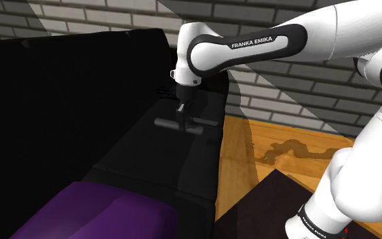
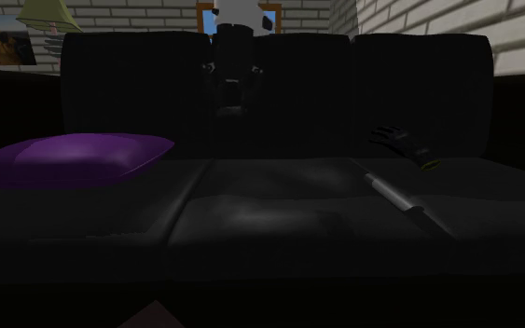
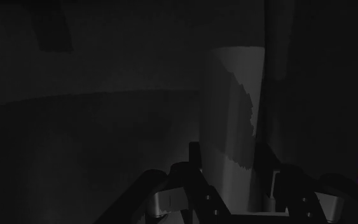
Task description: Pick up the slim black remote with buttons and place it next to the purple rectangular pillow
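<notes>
Clamped remote (image 1: 201,123) in pincer (image 1: 182,114), clear of sofa seat (image 1: 157,163). Mid-carry, judging so; next called for set-down beside purple pillow (image 2: 74,158).

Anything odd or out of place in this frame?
Yes. A long knife-like utensil lies diagonally on the black sofa seat, towards the second exterior view's right, an odd thing for a sofa. On the wooden floor a dark smear resembles a spill.

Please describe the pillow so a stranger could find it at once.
Look at the black sofa before the brick wall. At its end on the second exterior view's left lies the pillow: flat, rectangular, the sole purple thing among dark ones.
</notes>
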Motion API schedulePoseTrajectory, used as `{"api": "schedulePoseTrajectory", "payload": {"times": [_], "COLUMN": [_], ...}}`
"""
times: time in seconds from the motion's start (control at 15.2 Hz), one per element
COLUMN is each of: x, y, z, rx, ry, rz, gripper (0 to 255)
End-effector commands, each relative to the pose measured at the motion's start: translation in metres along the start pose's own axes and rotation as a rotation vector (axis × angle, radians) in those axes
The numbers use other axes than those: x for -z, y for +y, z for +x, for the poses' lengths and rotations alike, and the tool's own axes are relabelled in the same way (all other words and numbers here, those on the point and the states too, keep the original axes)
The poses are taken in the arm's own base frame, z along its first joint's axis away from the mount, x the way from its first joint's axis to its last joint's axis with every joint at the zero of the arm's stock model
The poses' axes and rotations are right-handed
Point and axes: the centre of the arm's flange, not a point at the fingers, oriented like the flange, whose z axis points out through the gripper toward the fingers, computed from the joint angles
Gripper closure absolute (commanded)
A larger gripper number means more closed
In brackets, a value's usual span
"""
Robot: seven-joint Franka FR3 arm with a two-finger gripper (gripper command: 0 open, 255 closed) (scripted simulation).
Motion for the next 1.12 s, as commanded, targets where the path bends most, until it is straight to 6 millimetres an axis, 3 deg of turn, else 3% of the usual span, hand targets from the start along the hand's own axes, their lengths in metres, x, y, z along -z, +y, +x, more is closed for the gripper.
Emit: {"api": "schedulePoseTrajectory", "payload": {"times": [0.0,0.33,0.4,1.06], "x": [0.0,-0.005,-0.007,-0.06], "y": [-0.024,-0.089,-0.111,-0.107], "z": [-0.006,-0.019,-0.024,-0.024], "rx": [-0.001,-0.001,-0.001,-0.001], "ry": [0.0,0.0,0.0,0.0], "rz": [0.0,0.0,0.0,0.0], "gripper": [255,255,255,255]}}
